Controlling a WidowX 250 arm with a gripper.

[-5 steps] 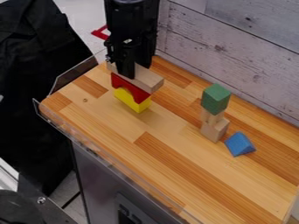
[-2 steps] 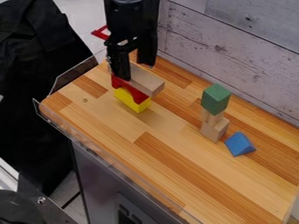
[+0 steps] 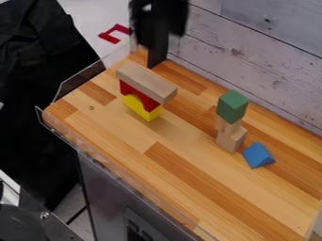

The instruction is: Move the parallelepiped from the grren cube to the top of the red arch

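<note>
The gripper [image 3: 166, 49] hangs at the top of the view, open and apart from the blocks, behind and above the long wooden parallelepiped [image 3: 146, 83]. That block lies flat across the top of the red arch [image 3: 138, 95], which stands on a yellow block [image 3: 142, 107]. To the right, the green cube [image 3: 232, 106] sits on top of a small stack of natural wood pieces [image 3: 231, 137], with nothing on its upper face.
A blue triangular block [image 3: 258, 155] lies right of the green cube's stack. A whitewashed plank wall [image 3: 252, 52] runs behind the wooden table [image 3: 189, 188]. Clear plastic edging lines the table's left and front sides. A red piece [image 3: 114, 34] shows beyond the far left corner.
The gripper opened and let go of the parallelepiped, then moved up and to the right, away from it. The parallelepiped stayed on the red arch.
</note>
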